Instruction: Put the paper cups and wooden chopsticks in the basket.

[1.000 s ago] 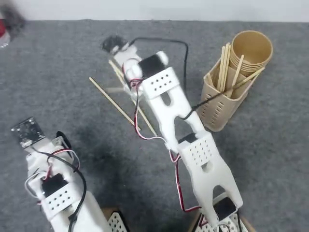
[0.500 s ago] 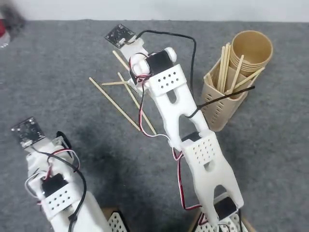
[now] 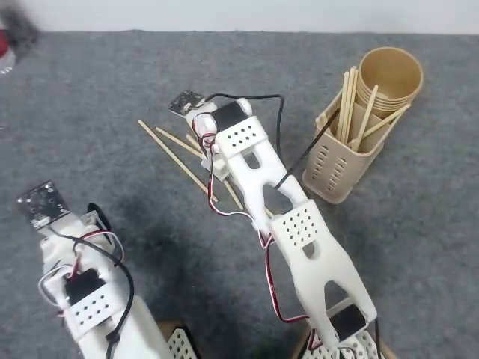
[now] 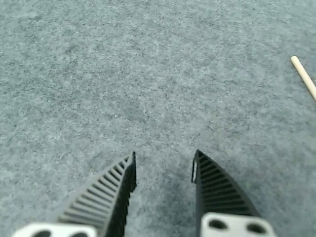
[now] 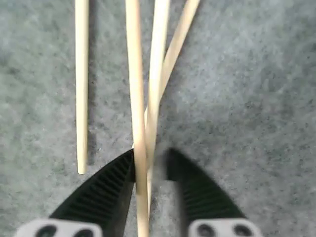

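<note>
Several wooden chopsticks [image 3: 174,157] lie loose on the grey carpet left of centre. My right gripper [image 3: 200,127] is lowered over them. In the right wrist view it [image 5: 150,158] is open by a narrow gap, with two chopsticks [image 5: 138,108] running between its fingers and one touching a finger. Another chopstick [image 5: 81,84] lies apart beside them. A stack of paper cups [image 3: 391,75] and several chopsticks [image 3: 350,105] stand in the beige basket [image 3: 333,172] at the right. My left gripper [image 4: 163,158] hangs open over bare carpet, with a chopstick tip [image 4: 305,79] off to one side.
The left arm [image 3: 82,284] stands at the near left, well away from the chopsticks. The right arm's black cable [image 3: 299,153] hangs close to the basket's near wall. Open carpet lies at the left and at the right front.
The right arm has pulled back from the far side toward its base and dropped onto the chopsticks. Some loose chopsticks have shifted on the carpet. The left arm has kept still.
</note>
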Controlling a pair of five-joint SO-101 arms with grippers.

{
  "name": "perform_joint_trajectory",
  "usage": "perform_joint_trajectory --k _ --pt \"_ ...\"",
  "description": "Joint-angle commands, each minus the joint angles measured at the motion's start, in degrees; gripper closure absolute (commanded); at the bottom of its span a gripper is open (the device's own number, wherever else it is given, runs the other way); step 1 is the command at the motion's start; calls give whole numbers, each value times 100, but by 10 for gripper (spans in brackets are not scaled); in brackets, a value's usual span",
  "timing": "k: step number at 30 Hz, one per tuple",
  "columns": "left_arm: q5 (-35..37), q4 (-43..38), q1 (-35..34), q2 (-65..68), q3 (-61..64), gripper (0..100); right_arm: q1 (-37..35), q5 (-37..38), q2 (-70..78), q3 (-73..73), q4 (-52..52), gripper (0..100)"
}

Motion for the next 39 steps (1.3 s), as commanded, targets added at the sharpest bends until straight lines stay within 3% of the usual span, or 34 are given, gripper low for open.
perform_joint_trajectory --k 1,5,12,20,39 --pt "-53 -114 35 -88 -31 815 -180 185 -110 -510 136 757" --pt "-53 -114 35 -88 -31 815 -374 422 -84 -730 92 807" --pt "-53 -114 44 -88 -31 815 -277 422 -84 -677 -215 809" --pt "-53 -114 44 -88 -31 815 -127 844 -84 -264 207 863" --pt "-53 -114 44 -88 -31 815 -207 624 400 -229 -523 836"
